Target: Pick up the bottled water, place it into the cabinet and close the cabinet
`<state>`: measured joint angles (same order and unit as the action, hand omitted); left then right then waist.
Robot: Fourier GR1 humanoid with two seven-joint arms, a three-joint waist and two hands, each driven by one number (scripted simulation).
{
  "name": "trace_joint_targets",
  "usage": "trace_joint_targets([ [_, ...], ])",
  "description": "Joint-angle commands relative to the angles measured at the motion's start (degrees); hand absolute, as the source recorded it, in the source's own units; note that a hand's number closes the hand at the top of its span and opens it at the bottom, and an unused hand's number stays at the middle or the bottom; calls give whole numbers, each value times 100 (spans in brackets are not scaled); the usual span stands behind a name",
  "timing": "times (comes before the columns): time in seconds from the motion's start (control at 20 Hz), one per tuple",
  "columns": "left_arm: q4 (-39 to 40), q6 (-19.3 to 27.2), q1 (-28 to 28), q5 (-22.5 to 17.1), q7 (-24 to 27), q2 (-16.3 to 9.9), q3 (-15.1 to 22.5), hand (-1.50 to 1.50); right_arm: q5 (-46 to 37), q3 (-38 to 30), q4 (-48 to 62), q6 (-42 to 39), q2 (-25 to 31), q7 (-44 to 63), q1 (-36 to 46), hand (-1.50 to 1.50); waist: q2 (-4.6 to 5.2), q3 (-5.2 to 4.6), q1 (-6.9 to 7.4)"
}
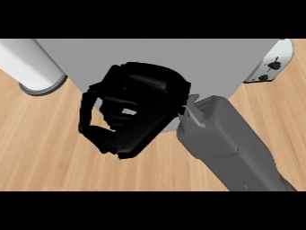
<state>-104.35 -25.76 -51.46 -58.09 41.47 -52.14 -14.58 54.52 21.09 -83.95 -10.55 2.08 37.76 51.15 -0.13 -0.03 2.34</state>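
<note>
One white cylinder (32,67) stands at left on the wooden worktop (42,152), probably a fixture or appliance, its top cut off. At centre the right robot hand (132,112) hovers over the grey cabinet (202,58), fingers curled, holding nothing visible, judged poised for a reach. Its bulk hides the cabinet front; at right, a white toaster-like appliance (274,60) shows. No left robot hand appears.

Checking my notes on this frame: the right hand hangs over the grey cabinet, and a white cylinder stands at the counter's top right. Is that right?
Not quite. The head view shows the white cylinder at the top left, not the top right; a toaster-like appliance is at the top right. The right hand does hang over the grey cabinet.
</note>
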Motion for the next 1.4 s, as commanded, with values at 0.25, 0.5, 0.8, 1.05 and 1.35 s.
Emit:
trace_joint_targets([
  [0.25,-191,-316,-50,84,-210,452,-388,-150,-670,-712,1481,-828,184,-1024,-41,150,39,7,-59],
  [0.5,-136,-611,-39,159,-292,646,-542,-150,-1258,-860,1620,-951,267,-1542,241,150,19,6,-53],
  [0.8,-272,-331,329,126,-761,686,-380,-150,-1554,-1121,1962,-945,223,-1881,681,-150,42,5,-86],
  [1.05,-50,-424,474,222,-766,767,-381,-150,-2023,-1275,2037,-593,212,-2332,962,-150,54,-2,-47],
  [1.35,-96,-473,555,431,-851,861,-272,-150,-2116,-1402,2021,-233,285,-2126,1205,-150,44,-5,-31],
])
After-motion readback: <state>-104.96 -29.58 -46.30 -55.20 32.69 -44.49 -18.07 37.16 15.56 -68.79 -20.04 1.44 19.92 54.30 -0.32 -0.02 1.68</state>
